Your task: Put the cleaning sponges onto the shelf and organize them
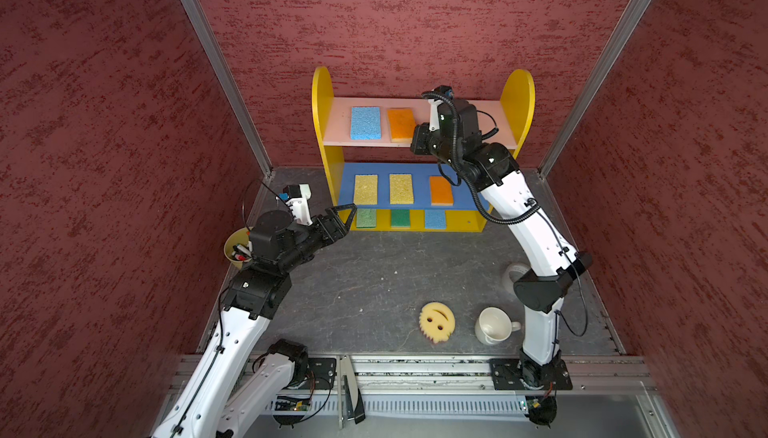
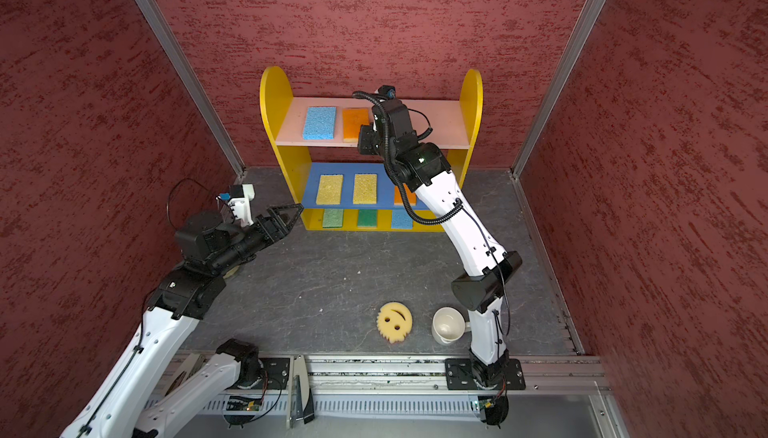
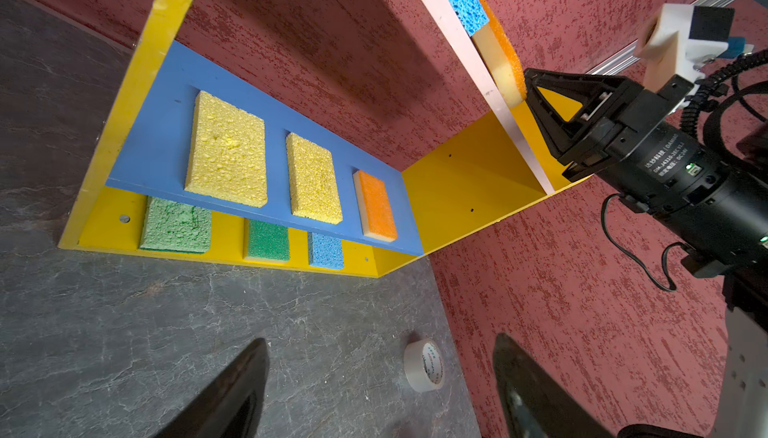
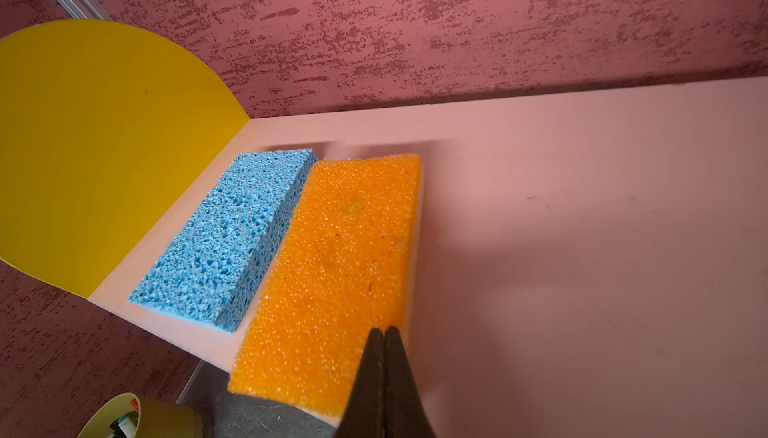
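The shelf (image 1: pixel 517 95) holds several cleaning sponges. A blue sponge (image 1: pixel 365 122) and an orange one (image 4: pixel 340 257) lie on its pink top board. Two yellow sponges (image 1: pixel 365 189) and an orange one (image 1: pixel 440 190) lie on the blue board. Light green, green and blue ones (image 3: pixel 268 240) lie on the base. A round yellow smiley sponge (image 1: pixel 436 321) lies on the floor at the front. My right gripper (image 4: pixel 384 330) is shut and empty, its tips at the top orange sponge's near corner. My left gripper (image 3: pixel 380 340) hangs open and empty by the shelf's lower left corner.
A white mug (image 1: pixel 494 326) stands upright just right of the smiley sponge, close to the right arm's base. A yellow marker cup (image 1: pixel 237 249) stands by the left wall under the left arm. A tape roll (image 3: pixel 424 365) stands on the grey floor near the right wall.
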You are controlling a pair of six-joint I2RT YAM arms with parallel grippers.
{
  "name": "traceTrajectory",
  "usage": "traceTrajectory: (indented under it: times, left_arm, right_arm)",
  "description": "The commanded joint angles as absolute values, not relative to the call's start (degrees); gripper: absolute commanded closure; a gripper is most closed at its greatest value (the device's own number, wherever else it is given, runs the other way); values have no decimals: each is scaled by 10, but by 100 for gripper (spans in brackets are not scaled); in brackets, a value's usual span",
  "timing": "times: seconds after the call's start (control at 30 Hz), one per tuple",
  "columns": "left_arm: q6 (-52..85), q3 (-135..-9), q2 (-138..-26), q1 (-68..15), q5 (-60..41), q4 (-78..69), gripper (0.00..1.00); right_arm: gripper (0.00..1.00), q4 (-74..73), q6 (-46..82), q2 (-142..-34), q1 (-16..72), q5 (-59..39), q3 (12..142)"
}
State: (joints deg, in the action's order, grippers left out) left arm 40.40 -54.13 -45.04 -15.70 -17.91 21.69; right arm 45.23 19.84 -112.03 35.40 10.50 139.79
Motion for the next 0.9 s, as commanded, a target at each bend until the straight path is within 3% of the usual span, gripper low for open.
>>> traceTrajectory:
  times: [0.0,0.23,0.27,0.37,0.43,0.53,0.87]
  left_arm:
    - [397,-542,-447,-155,-182,214,16]
    - [412,-546,-456,-155,-196,186,18]
    - [415,-552,-463,-155,-203,179,23]
    - [415,-590,-502,-167,-216,168,51]
    - [406,-624,-532,-186,-216,166,63]
    - [385,-673,-571,-226,-197,168,70]
    - [359,-811,-704,-308,-175,162,86]
  right_arm:
    - [100,431,211,-1088,352,94,1384]
    - [100,419,220,-1083,352,93,1372]
    - [100,419,220,-1083,352,94,1372]
    - [100,419,221,-1085,352,99,1371]
    - [83,417,222,-1083,352,100,1368]
    - [70,406,224,-1073,352,102,1353]
    - [67,379,233,-1045,350,87,1315]
